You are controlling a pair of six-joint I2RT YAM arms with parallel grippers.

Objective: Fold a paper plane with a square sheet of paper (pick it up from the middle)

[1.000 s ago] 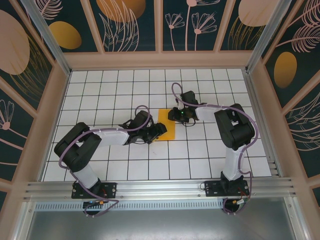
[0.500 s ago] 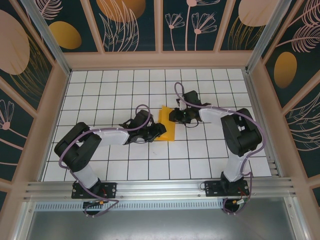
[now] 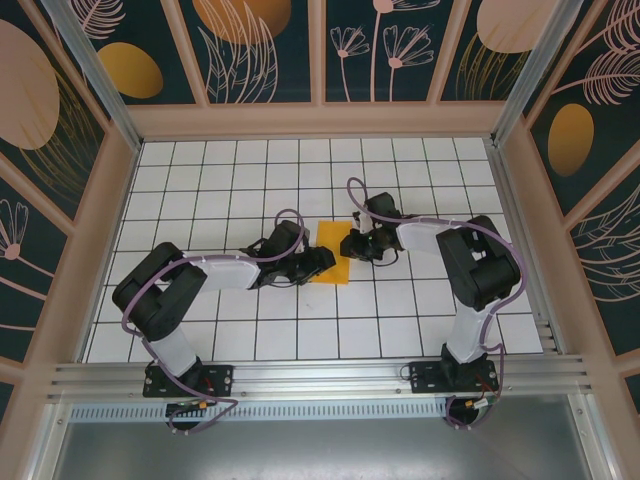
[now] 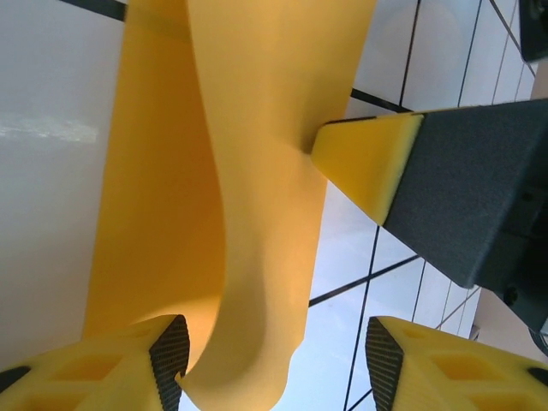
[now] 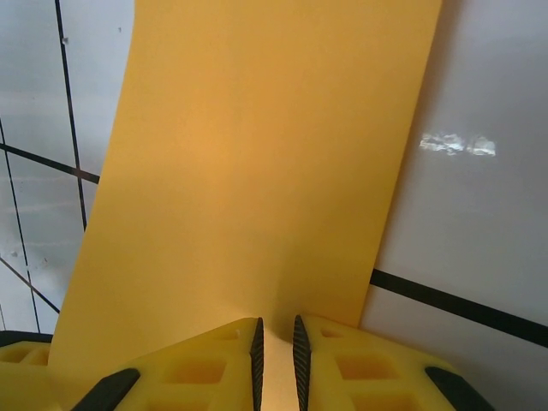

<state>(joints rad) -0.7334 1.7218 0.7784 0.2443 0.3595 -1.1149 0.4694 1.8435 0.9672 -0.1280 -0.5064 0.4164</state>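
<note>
Paper (image 5: 257,171), not yet pinched by right claw (image 5: 276,342), curls inside the spread left claw (image 4: 276,355)

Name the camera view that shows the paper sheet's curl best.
Left wrist: the square sheet of paper bows in a clear curve, close up. Top external shows the sheet small, its curl hard to read; right wrist shows the sheet as a flat face.

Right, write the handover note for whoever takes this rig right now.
Left gripper: open, straddling the raised bend of the paper sheet, not gripping it.
Right gripper: closing on one edge of the sheet.
Paper: middle of the table, one side pulled up and bowed over, the rest flat on the tiles.
Done: one edge lifted and the first fold started; no crease pressed yet.
Left: finish that fold, then every fold after it.
</note>
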